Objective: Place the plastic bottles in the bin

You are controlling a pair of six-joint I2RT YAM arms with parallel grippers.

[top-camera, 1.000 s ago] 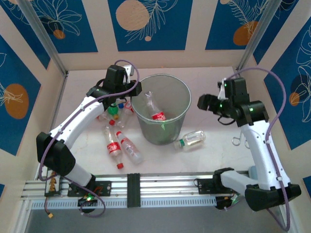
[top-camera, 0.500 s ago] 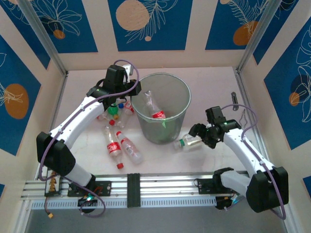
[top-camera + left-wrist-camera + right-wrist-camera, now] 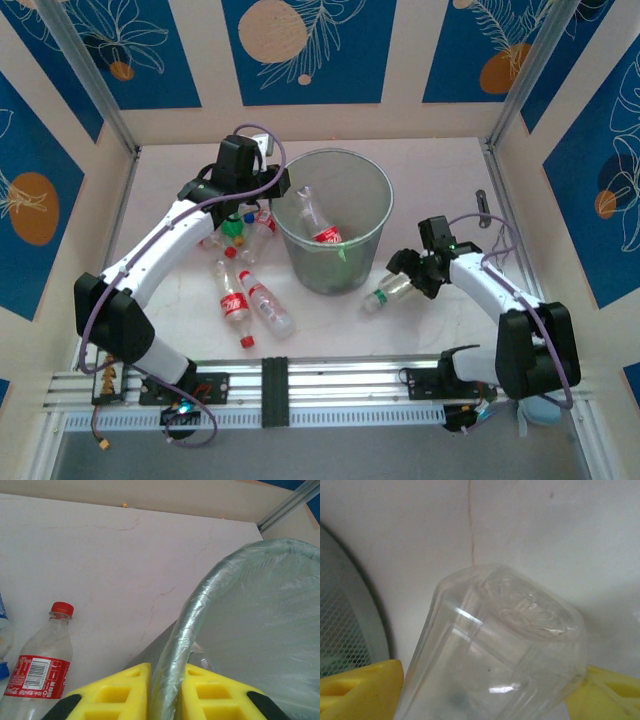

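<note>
The bin [image 3: 335, 153], a grey wire-mesh basket, stands mid-table with one plastic bottle [image 3: 327, 238] inside it. My left gripper [image 3: 278, 185] is shut on its plastic-lined rim [image 3: 200, 605], one yellow finger on each side. Several red-labelled bottles [image 3: 235, 300] lie left of the bin, and one [image 3: 42, 665] shows in the left wrist view. To the right of the bin lies a clear bottle [image 3: 388, 290] with a green cap. My right gripper [image 3: 412, 275] is low over that bottle's base end [image 3: 510, 630] and stands open, with a finger close on each side.
A small dark metal hook [image 3: 481, 205] lies at the back right near the wall. The mesh wall of the bin [image 3: 340, 630] is just left of the right gripper. An aluminium rail [image 3: 330, 385] runs along the near edge.
My right arm has swung down from mid-air to the green-capped bottle, and the bottle has shifted and turned slightly. The left gripper has stayed on the bin's rim.
</note>
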